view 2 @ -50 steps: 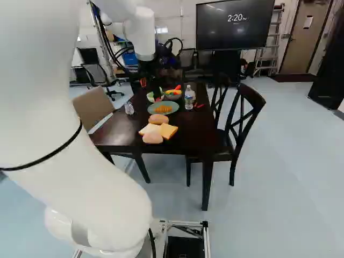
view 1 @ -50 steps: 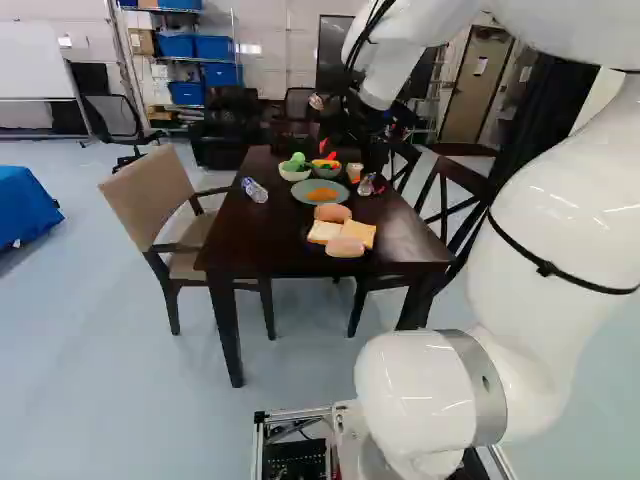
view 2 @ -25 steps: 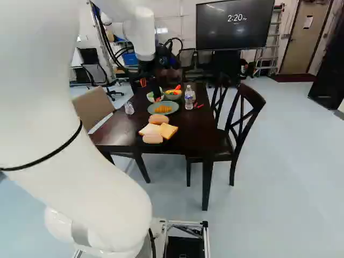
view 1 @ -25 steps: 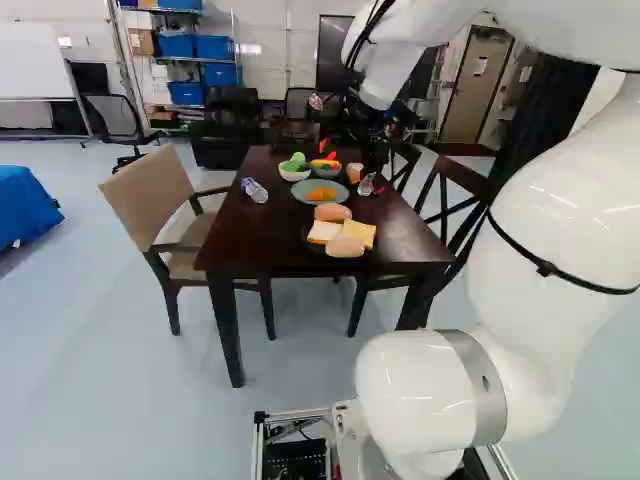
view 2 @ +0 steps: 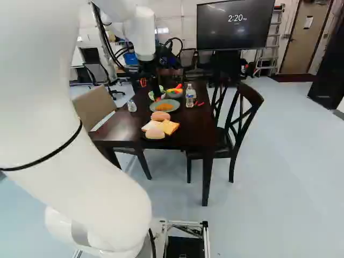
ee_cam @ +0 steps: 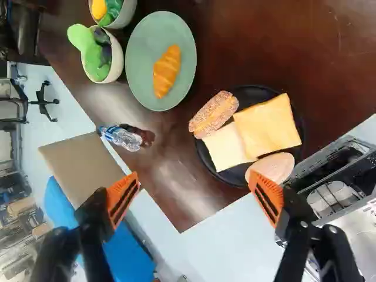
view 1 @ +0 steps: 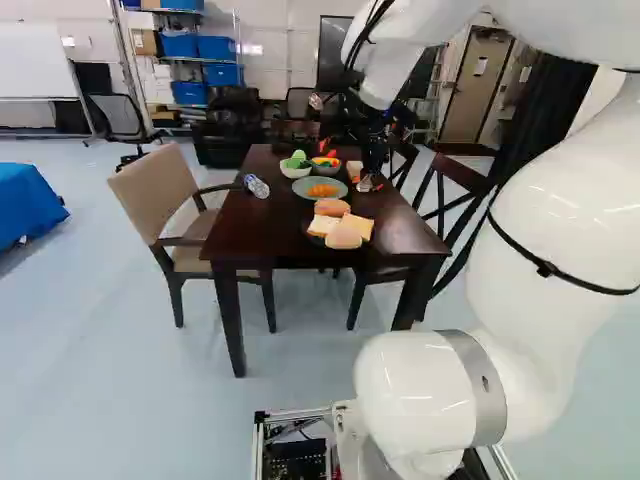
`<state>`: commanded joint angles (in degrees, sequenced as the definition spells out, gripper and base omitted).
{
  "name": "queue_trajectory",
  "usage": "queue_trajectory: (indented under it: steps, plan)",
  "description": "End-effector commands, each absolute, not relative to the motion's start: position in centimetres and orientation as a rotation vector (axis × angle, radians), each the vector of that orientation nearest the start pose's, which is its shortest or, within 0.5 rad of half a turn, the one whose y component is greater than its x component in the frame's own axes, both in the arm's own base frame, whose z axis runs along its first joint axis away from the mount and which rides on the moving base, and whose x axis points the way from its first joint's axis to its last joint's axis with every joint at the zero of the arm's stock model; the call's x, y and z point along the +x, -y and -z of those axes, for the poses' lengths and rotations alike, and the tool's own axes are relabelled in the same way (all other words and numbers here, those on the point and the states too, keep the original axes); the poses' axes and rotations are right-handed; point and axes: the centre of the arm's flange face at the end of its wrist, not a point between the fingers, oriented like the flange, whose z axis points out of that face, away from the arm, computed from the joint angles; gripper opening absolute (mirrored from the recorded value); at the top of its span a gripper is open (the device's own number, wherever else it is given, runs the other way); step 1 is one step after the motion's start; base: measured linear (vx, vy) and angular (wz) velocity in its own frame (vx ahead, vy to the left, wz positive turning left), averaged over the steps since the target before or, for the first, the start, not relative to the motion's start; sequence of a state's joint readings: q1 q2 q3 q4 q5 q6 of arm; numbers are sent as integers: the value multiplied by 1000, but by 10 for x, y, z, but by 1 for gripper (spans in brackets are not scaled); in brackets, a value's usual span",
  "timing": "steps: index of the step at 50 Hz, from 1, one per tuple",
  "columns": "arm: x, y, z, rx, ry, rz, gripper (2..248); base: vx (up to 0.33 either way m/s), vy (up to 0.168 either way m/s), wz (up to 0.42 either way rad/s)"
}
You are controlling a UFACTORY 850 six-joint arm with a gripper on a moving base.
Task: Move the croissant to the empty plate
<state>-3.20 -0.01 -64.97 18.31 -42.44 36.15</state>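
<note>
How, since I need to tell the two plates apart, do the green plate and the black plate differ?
The green plate is pale green, while the black plate is dark all over where it shows.
The green plate holds just the croissant and is mostly bare; the black plate is largely covered by a pale slice, a yellow slice and two buns.
Both are round and lie on the table.

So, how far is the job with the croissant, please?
Possibly done: the croissant lies alone on the green plate, and the only other plate I see, the black plate, carries bread. In hand: nothing, the gripper is open and empty. Left: perhaps nothing, if the green plate is the one meant; otherwise the whole transfer, but I see no empty plate.
</note>
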Motion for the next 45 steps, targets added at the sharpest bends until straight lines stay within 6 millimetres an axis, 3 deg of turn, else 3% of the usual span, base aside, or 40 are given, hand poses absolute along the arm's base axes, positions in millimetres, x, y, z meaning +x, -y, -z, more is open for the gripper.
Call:
queue_trajectory:
  steps: [45]
  plan:
    - [486,8,-629,-2490,-1173,420,247,-116,22,5]
